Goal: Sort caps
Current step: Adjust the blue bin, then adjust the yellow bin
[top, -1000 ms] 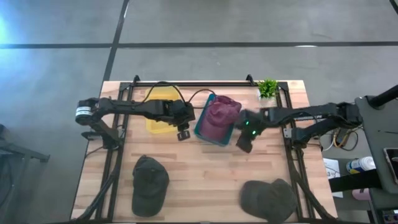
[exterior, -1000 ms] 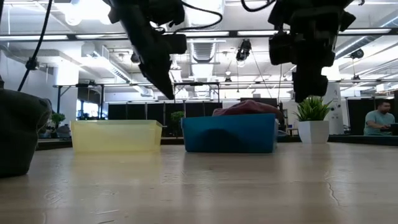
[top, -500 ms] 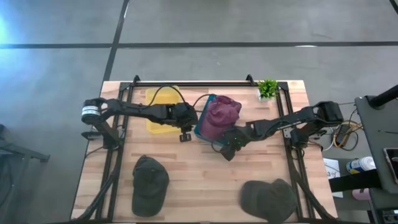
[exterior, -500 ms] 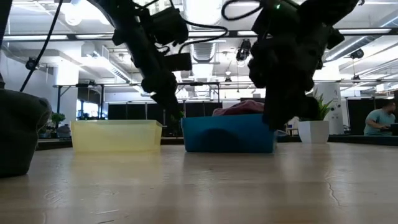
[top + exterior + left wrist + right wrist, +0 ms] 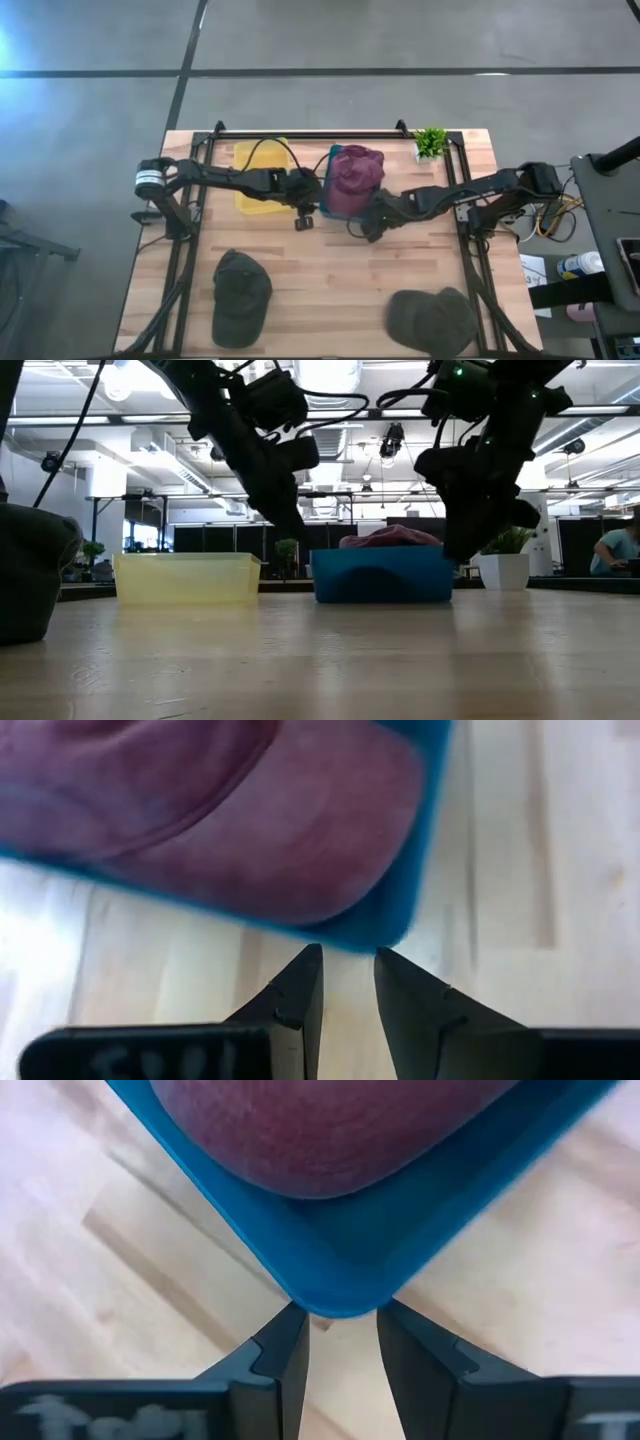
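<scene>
**Teal bin squared up between my two grippers**

My left gripper (image 5: pixel 305 208) sits low at the near left corner of the teal bin (image 5: pixel 326 192), and my right gripper (image 5: pixel 372 226) sits at its near right corner. A second ago the bin lay skewed, its near end swung toward the right; now it stands nearly straight beside the yellow bin (image 5: pixel 256 180), shifted a little to the right in the low view's terms too. My right arm has turned beside the bin to get here, and my left has crept rightward.

In the left wrist view my fingers (image 5: pixel 296 990) stand slightly apart with nothing between them, the bin's corner just beyond the tips. In the right wrist view my fingers (image 5: pixel 283 1348) are likewise a little apart, with the bin's rounded corner right at their gap (whether they touch it, I cannot tell).

The maroon caps (image 5: pixel 355 176) are heaped in the teal bin, rising above its rim. The two olive caps remain on the tabletop: one near left (image 5: pixel 241 297), one near right (image 5: pixel 432 320), well apart from both bins. The yellow bin looks empty.

My judgement: the maroon half is sorted and the bin tidied; the olive caps come next, likely for the yellow bin.
</scene>
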Controlling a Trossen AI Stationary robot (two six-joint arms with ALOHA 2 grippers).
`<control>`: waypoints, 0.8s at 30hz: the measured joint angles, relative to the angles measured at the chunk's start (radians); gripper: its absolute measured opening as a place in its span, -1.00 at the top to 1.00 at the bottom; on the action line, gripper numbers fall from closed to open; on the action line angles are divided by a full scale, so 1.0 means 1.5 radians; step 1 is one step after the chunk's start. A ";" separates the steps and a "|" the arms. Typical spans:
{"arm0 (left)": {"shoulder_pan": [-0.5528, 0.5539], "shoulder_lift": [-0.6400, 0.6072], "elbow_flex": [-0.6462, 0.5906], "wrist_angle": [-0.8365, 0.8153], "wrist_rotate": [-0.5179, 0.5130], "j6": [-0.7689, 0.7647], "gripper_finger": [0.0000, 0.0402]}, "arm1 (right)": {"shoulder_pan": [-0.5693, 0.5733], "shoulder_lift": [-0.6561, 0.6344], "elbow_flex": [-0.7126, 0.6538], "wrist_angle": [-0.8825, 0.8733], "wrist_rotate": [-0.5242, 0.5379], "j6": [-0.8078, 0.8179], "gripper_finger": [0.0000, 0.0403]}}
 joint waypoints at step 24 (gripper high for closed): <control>-0.005 -0.144 0.038 -0.236 0.011 -0.024 0.57 | -0.043 -0.119 0.000 -0.057 0.015 -0.130 0.42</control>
